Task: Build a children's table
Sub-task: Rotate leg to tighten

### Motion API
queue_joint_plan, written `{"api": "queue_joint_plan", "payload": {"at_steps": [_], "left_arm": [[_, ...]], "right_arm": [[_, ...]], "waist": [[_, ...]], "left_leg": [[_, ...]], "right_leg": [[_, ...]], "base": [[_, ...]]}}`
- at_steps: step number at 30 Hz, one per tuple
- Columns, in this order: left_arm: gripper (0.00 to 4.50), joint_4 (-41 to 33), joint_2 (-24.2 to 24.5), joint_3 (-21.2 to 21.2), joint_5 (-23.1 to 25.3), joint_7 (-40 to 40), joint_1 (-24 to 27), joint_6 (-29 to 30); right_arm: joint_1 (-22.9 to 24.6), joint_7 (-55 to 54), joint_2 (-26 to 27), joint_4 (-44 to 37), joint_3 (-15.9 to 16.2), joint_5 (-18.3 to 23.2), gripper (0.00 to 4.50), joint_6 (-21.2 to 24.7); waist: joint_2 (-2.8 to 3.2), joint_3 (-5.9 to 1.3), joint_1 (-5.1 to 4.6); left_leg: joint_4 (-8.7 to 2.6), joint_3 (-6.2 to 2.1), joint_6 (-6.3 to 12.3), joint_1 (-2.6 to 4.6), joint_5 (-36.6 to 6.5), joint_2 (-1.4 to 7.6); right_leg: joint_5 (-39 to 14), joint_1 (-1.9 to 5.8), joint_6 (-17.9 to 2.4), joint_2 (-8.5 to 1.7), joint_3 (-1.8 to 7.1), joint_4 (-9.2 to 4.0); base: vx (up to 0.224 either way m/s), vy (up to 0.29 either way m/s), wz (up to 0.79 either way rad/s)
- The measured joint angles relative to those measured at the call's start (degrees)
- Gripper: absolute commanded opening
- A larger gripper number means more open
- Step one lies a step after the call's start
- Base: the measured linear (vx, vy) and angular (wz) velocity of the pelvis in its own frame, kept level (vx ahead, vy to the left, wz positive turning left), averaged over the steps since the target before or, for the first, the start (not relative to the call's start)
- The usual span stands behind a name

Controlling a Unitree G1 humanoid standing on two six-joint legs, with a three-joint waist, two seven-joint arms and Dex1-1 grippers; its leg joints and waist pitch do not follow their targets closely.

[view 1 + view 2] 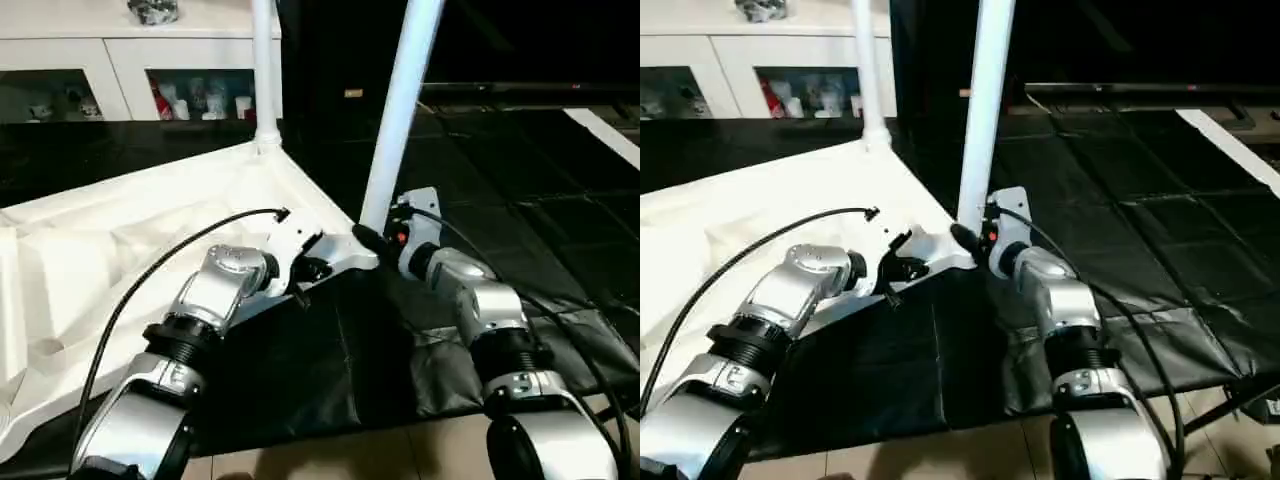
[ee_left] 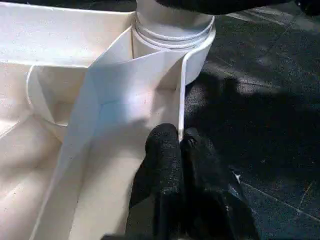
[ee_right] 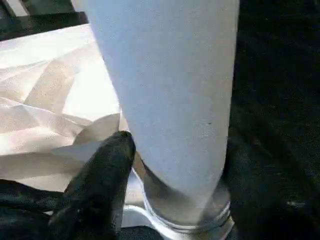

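Right gripper [image 3: 165, 165] beside leg [image 3: 170, 95]

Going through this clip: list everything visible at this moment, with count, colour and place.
Table top: one, white, lying ribbed underside up on the black mat, at the robot's left.
Table legs: two, white, standing upright in corner sockets; the near leg at the corner by the grippers, the far leg at the corner beyond.
Mat: one, black, spread over the work table.
Cabinet: one, white with glass doors, along the back at the left, small items inside.
Left gripper: black fingers pinched on the top's edge wall near the near leg's socket.
Right gripper: black fingers around the base of the near leg.
Forearms: two, silver, rising from the lower edge.
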Motion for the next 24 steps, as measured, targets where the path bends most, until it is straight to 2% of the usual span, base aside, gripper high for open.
{"api": "queue_joint_plan", "payload": {"at_steps": [5,9,13,16,20,24], "left_arm": [[0.00,-0.6,2.0,-1.3,0.0,-3.1,0.2,-1.1],[0.00,-1.0,6.3,-2.7,-0.3,-10.0,2.0,-8.4],[0.00,-1.0,9.3,-3.2,-0.8,-15.5,2.3,-11.8],[0.00,-1.1,10.9,-4.1,-1.6,-20.3,3.0,-14.3],[0.00,-1.1,13.7,-6.2,-1.9,-27.4,3.0,-19.0],[0.00,-1.1,15.0,-7.5,-2.3,-32.8,3.0,-21.2]], "right_arm": [[2.6,3.3,-1.1,-1.3,2.0,-1.1,3.47,-2.6],[7.6,13.0,-5.4,-3.4,3.6,0.3,3.92,-6.0],[9.4,21.0,-8.9,-4.3,4.5,1.7,4.21,-6.7],[10.0,26.3,-11.8,-5.6,4.6,2.2,4.38,-7.4],[10.4,38.1,-17.6,-8.6,7.6,3.8,4.45,-7.3],[10.4,45.0,-18.9,-8.8,9.5,4.5,4.45,-7.3]], "waist": [[0.03,0.02,-0.04],[0.04,0.02,0.42],[0.13,0.09,0.73],[0.19,0.13,1.62],[0.19,0.13,3.11],[0.19,0.13,3.66]], "left_leg": [[-0.06,0.01,-0.01,0.03,0.0,0.01],[-0.07,-0.01,0.00,0.04,0.0,0.01],[-0.04,-0.01,0.00,0.01,0.0,0.01],[-0.03,0.01,0.01,-0.03,0.0,0.01],[0.00,0.01,0.02,-0.04,0.0,0.03],[0.07,0.03,0.02,-0.05,0.0,0.03]], "right_leg": [[0.0,0.00,0.0,0.01,0.00,0.01],[0.0,-0.06,0.1,0.00,-0.01,-0.02],[0.0,-0.12,0.0,0.00,-0.02,0.02],[0.0,-0.12,0.0,-0.04,-0.03,0.00],[0.0,-0.11,0.0,-0.04,-0.05,0.01],[0.0,-0.08,0.0,-0.07,-0.06,0.03]], "base": [[0.000,0.000,0.00],[0.000,0.000,0.00],[0.000,0.000,0.00],[0.000,0.000,0.00],[0.000,0.000,0.00],[0.000,0.000,0.00]]}}
